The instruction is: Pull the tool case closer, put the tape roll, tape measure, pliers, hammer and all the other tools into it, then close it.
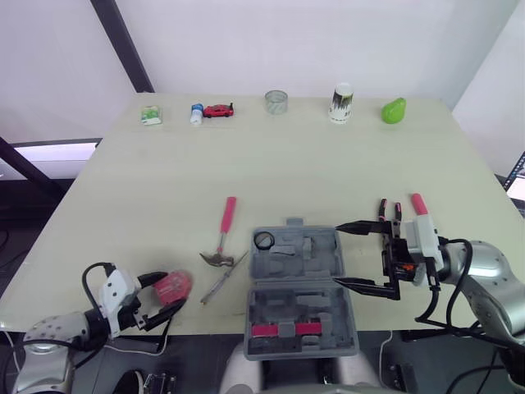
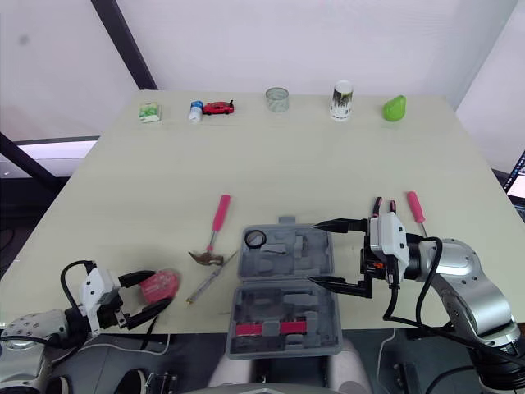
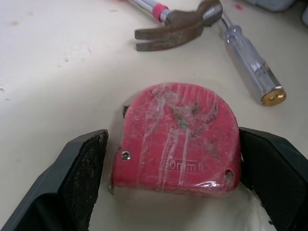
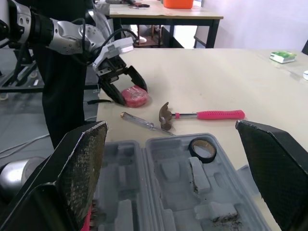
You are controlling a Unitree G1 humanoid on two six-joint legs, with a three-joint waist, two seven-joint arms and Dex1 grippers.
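The left gripper (image 1: 176, 287) straddles the red tape measure (image 3: 178, 139) near the table's (image 1: 328, 164) front edge, jaws open. The right gripper (image 1: 336, 254) hangs wide open at the right edge of the open tool case (image 1: 279, 300), which holds the tape roll (image 1: 264, 240).

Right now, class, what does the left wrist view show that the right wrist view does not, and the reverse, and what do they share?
Left wrist view adds: lettering on the tape measure, the brass cap of the screwdriver. Right wrist view adds: the open tool case holding the tape roll, the pink handle of the hammer. Both: tape measure, hammer head, screwdriver, left gripper astride the tape measure.
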